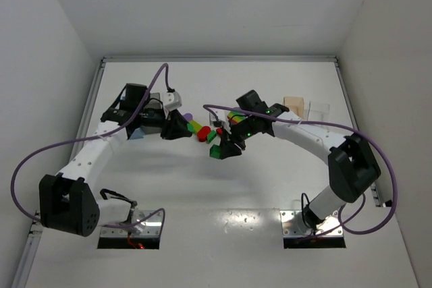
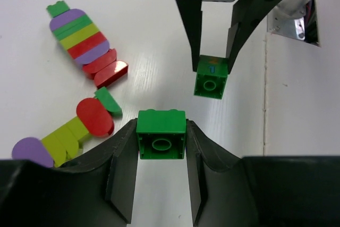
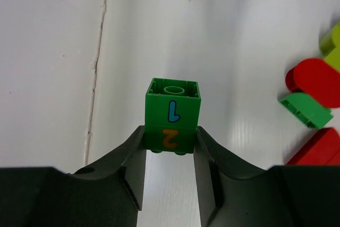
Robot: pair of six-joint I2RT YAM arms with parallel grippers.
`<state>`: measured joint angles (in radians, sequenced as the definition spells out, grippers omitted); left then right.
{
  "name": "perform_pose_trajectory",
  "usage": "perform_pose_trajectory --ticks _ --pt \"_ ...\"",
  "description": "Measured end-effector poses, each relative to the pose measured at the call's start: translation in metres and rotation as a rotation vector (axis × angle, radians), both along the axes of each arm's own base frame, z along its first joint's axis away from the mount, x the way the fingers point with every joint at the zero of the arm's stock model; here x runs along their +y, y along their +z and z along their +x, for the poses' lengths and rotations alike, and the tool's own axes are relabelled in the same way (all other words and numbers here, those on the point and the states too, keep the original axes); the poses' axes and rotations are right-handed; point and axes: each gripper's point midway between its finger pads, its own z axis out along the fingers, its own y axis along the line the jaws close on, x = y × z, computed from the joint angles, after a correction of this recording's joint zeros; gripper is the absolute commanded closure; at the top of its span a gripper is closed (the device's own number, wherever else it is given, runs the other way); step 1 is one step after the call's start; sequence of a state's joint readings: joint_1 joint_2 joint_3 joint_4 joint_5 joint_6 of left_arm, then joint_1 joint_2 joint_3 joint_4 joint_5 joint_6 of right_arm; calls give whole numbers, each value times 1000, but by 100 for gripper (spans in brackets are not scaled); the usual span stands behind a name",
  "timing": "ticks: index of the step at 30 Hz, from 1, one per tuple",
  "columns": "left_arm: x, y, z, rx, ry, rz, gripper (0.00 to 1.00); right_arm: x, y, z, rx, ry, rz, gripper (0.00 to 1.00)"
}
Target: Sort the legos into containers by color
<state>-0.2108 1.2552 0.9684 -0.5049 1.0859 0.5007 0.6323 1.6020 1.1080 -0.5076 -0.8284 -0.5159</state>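
Left wrist view — two gripped green bricks: plain brick, left tool — numbered brick, right tool.

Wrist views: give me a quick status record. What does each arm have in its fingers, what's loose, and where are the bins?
left fingers: shut on plain green brick
right fingers: shut on numbered green brick, printed 1 and 2
loose: striped stack; mixed group of purple, lime, red and green pieces
bins: peach bin and clear bin at far right; light blue bin partly under the left arm
bin contents: cannot tell
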Motion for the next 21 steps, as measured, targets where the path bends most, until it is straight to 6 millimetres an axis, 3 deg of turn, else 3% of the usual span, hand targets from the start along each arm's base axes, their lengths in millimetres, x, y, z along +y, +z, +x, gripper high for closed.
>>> perform_pose_trajectory --ticks 7,16,21 --pt "31 4 18 14 128 13 91 -12 -5 1 2 -30 -22 100" --pt "153 -24 95 151 803 163 88 -13 0 7 -29 -44 -17 100" --pt "193 -53 112 251 1018 228 80 -14 -1 9 -35 -49 -22 100"
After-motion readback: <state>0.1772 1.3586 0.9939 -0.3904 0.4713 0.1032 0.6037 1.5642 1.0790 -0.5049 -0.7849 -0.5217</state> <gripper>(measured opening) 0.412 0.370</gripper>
